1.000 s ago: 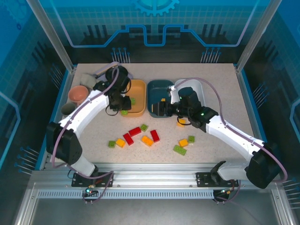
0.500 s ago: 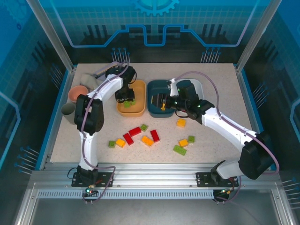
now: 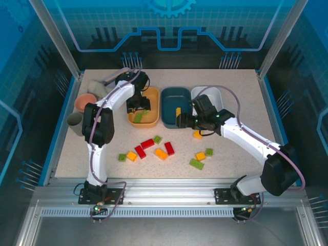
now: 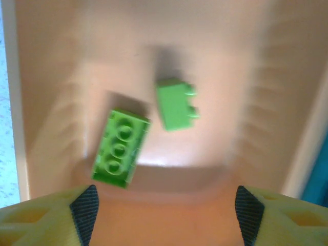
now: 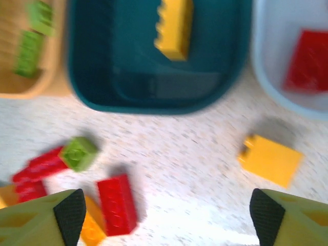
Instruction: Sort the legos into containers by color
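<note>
**Top view:** the left gripper (image 3: 138, 105) hangs over the orange-yellow tray (image 3: 152, 100). The right gripper (image 3: 182, 121) sits at the 6 o'clock edge of the dark teal tray (image 3: 171, 102), and its arm half hides the white tray (image 3: 211, 92).

**Left wrist:** jaws wide and empty, with two green bricks (image 4: 120, 148) below, one blurred and perhaps tilted.

**Right wrist:** jaws wide and empty, a yellow brick (image 5: 174, 25) lying in teal. Both drop-offs look done. Next, the loose yellow brick (image 5: 270, 160) at 4 o'clock calls for a centred descent.

Overhead view wide; 2 wrist views close, downward, sharing orange tray (image 4: 56, 56) (image 5: 31, 88).
</note>
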Tool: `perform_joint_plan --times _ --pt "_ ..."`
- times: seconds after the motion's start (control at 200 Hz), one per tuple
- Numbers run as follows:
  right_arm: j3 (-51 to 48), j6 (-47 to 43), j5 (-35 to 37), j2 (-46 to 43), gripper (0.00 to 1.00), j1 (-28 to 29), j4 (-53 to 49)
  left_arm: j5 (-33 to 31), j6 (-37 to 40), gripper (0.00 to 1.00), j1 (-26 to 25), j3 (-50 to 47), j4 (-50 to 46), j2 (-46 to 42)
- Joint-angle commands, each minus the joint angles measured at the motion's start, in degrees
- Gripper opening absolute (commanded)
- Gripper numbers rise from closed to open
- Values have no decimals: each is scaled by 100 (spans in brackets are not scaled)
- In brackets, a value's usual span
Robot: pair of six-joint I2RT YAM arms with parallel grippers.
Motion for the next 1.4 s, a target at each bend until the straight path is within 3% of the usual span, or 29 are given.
perform_joint_plan --times 0.0,0.065,0.205,0.475,0.86,1.06,1.225,1.395 --pt "-306 219 596 86 90 23 -402 774 -441 81 -223 -624 696 -1224" --pt "-443 350 849 178 95 37 -184 1056 -702 84 -313 -1306 1128 -1821" --pt "-637 384 928 504 95 -77 329 1651 -1307 88 -512 -2835 2209 -3027" --pt "-799 411 877 1068 87 -310 945 1535 -1889 88 -941 -4372 2707 -4461" --pt "-647 360 938 1610 64 -420 1154 1423 -1906 87 -1048 -4638 2543 -4887" --pt "-712 300 1091 1424 38 -390 1094 1379 -1904 87 -1058 -4681 2541 -5001" --pt "-747 295 1301 712 34 -112 545 1262 -1969 86 -1065 -4671 2401 -5202" --pt "-330 198 1516 -47 33 618 -203 1053 -2053 86 -1063 -4407 2171 -5347"
